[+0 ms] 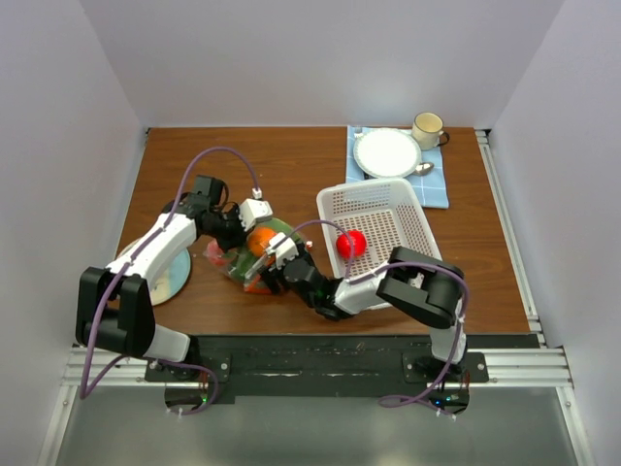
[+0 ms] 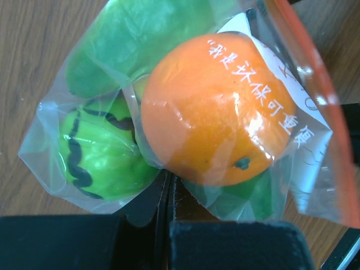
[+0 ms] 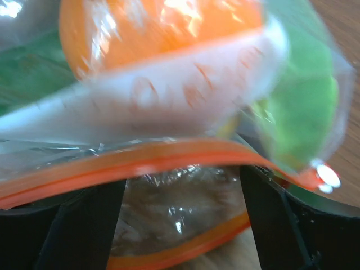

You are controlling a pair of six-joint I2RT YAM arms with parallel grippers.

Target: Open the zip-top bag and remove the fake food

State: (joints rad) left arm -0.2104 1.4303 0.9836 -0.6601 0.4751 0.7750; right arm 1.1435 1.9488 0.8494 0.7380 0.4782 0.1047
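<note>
The clear zip-top bag [image 1: 247, 260] lies on the table in front of the arms, and its red-orange zip strip [image 3: 140, 160] is parted into an open mouth. Inside it are an orange [image 2: 216, 109] and green pieces [image 2: 101, 152]. My left gripper [image 1: 236, 231] is shut on the bag's plastic edge; its jaws meet just below the orange in the left wrist view [image 2: 169, 183]. My right gripper [image 1: 279, 264] is open at the bag's mouth, its fingers [image 3: 62, 225] wide apart on either side of the opening. A red round fruit [image 1: 350, 243] lies in the white basket.
The white perforated basket [image 1: 374, 191] stands right of the bag. Behind it a blue cloth [image 1: 439, 184] carries a white plate [image 1: 386, 152], a spoon and a mug [image 1: 427, 128]. A shiny round dish [image 1: 173, 274] lies under the left arm.
</note>
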